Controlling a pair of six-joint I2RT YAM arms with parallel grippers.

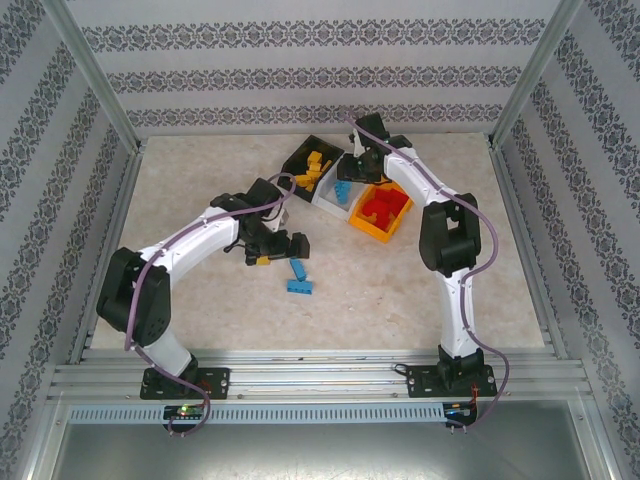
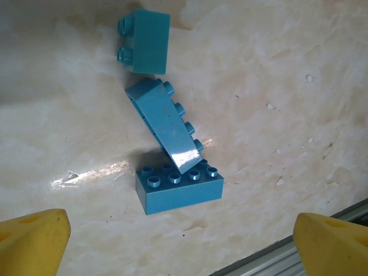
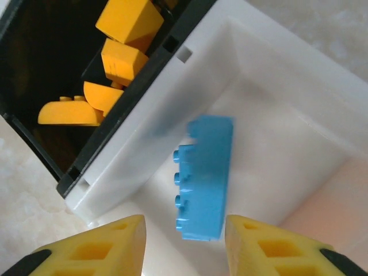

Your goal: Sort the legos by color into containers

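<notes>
Three small open-topped plastic bins stand joined in a row toward 12 o'clock on the pale marbled tabletop [image 1: 430, 290], the row slanting from 11 o'clock to 4 o'clock: a black bin [image 1: 297, 152], a white bin [image 1: 325, 200] and an orange bin [image 1: 375, 235]. The black bin holds yellow-orange studded bricks [image 1: 318, 165] and the orange bin holds red studded bricks [image 1: 382, 208]. The right gripper [image 1: 348, 172] hangs over the far part of the white bin. In its wrist view, its yellow fingertips [image 3: 98, 247] are spread wider than the long blue studded brick [image 3: 204, 172] inside the white bin [image 3: 276, 75], and neither touches it. Whether that brick lies on the bin floor cannot be told. At 10 o'clock of it, past the shared wall, several yellow-orange bricks [image 3: 126, 20] are in the black bin [image 3: 29, 69]. The left gripper [image 1: 278, 250] is low over the middle of the table, with a cluster of blue bricks [image 1: 300, 278] just beside it at 5 o'clock. In the left wrist view, its yellow fingertips [image 2: 34, 241] stand wide apart with nothing between them. Beyond them lie three blue bricks: a broad eight-stud brick [image 2: 179, 187] flat on the table, a long narrow brick [image 2: 164, 121] tilted with one end resting on that broad brick, and a small two-stud brick [image 2: 144, 41] on its side at 12 o'clock, just apart from the narrow one.
</notes>
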